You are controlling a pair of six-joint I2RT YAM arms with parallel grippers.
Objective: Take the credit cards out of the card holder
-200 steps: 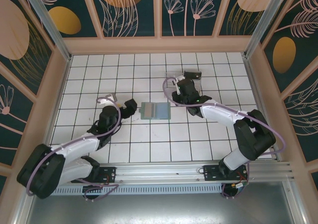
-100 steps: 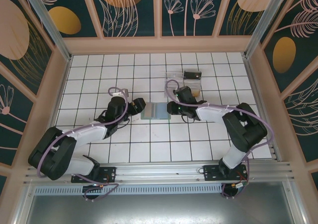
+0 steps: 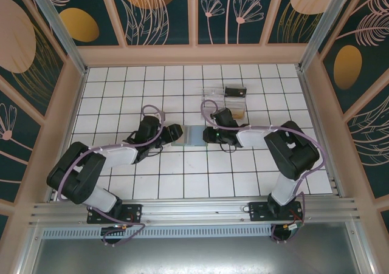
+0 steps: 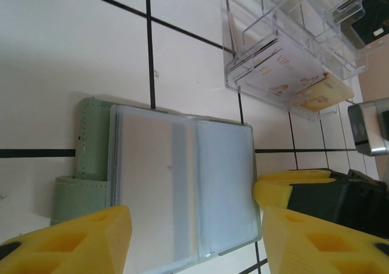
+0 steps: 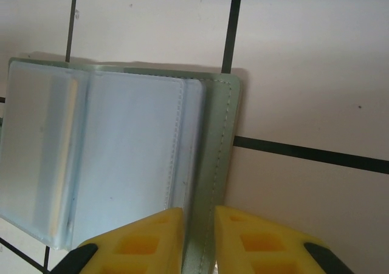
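Both arms have been closing in over the last second, and we are now seeing them meeting at the card holder [image 3: 189, 136], which is lying open and flat on the tiled bench [image 3: 121, 85] near the clear tray [image 3: 214, 94]. Our left tool [image 4: 191, 207] is standing well apart, straddling the holder, while our right tool [image 5: 197, 216] is at its stitched green edge, nearly closed.

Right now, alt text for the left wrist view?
An open grey-green card holder lies flat on the white tiled table, clear sleeves up, between two wide-apart yellow fingers at the bottom edge. A clear tray holding cards sits beyond it, upper right.
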